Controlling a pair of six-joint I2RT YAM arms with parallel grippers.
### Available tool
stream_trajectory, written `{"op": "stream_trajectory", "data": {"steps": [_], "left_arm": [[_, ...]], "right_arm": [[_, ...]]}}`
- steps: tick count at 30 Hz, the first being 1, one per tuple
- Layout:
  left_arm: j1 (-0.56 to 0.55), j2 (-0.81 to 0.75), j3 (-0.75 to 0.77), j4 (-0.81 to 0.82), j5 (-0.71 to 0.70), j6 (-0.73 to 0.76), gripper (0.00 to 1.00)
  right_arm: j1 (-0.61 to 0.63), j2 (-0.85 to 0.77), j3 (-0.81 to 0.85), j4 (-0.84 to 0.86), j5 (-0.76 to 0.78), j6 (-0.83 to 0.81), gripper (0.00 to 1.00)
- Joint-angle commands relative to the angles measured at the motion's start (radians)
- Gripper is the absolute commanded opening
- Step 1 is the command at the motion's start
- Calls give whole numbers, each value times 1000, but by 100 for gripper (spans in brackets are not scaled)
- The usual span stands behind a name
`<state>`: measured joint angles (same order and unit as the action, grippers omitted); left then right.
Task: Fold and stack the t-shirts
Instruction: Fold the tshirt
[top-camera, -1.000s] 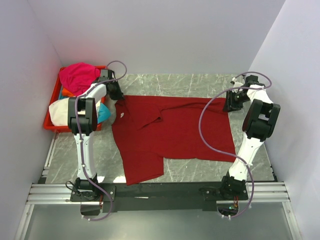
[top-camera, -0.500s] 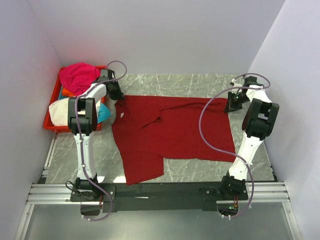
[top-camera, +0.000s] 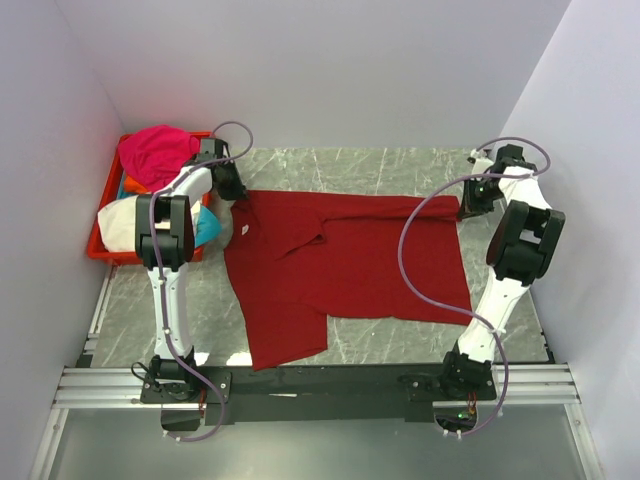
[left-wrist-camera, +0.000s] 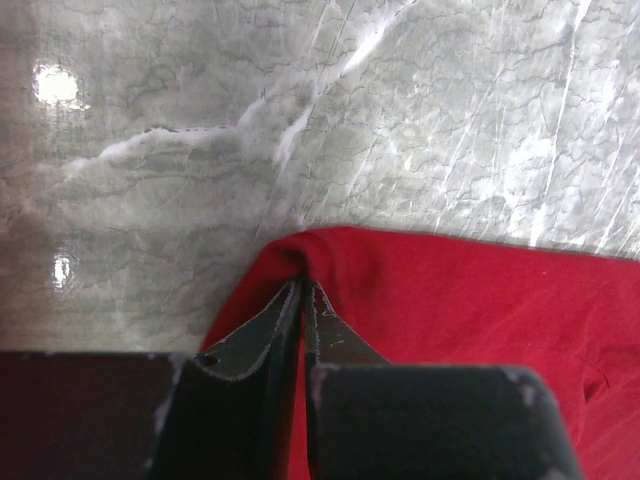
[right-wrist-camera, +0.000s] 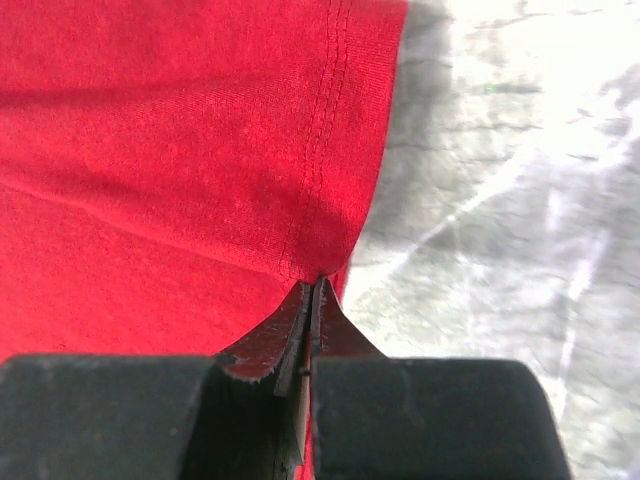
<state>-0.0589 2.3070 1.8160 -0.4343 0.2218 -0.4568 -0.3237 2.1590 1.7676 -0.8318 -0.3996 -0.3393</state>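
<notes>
A large dark red t-shirt (top-camera: 340, 260) lies spread across the marble table. My left gripper (top-camera: 238, 196) pinches its far left corner; in the left wrist view the jaws (left-wrist-camera: 302, 288) are shut on a fold of the red t-shirt (left-wrist-camera: 440, 300). My right gripper (top-camera: 464, 208) is at the far right corner, shut on the stitched hem of the t-shirt (right-wrist-camera: 200, 150), with its tips (right-wrist-camera: 314, 282) at the cloth's edge. More t-shirts are piled at the left: magenta (top-camera: 155, 150), cream-white (top-camera: 117, 225), cyan (top-camera: 206, 228).
A red plastic crate (top-camera: 103, 215) holds the piled shirts at the far left edge. White walls close in the table on three sides. Bare marble (top-camera: 380, 170) shows behind the shirt and at the front right (top-camera: 420, 340).
The right gripper has closed on the shirt's far right corner and shifted slightly right and back. The left arm and the shirt's left side have not moved.
</notes>
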Motion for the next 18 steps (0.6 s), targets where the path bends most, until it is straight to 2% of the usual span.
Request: {"op": "stream_trajectory", "data": {"steps": [1,10,13,15,17,18], "left_arm": [[8,6,46,-6,5,15,11],[10,6,55,-14,7,20,11],[11,6,57,-12,8,18,11],[10,5,63,-15,8,21,11],[11,2,71,-20,10,23,12],[11,-1,83,-23,8,26,12]], "right_arm": [[-23,-74,12,11,53,-36,0],[-25,-50,-20,14,82,-87,0],[-25,-37,-45,0,79,-115,9],[-25,-45,-66,10,105,-125,25],[-28,-69,-95,29,126,-138,36],[-29,-77,-103,45,142,-139,38]]}}
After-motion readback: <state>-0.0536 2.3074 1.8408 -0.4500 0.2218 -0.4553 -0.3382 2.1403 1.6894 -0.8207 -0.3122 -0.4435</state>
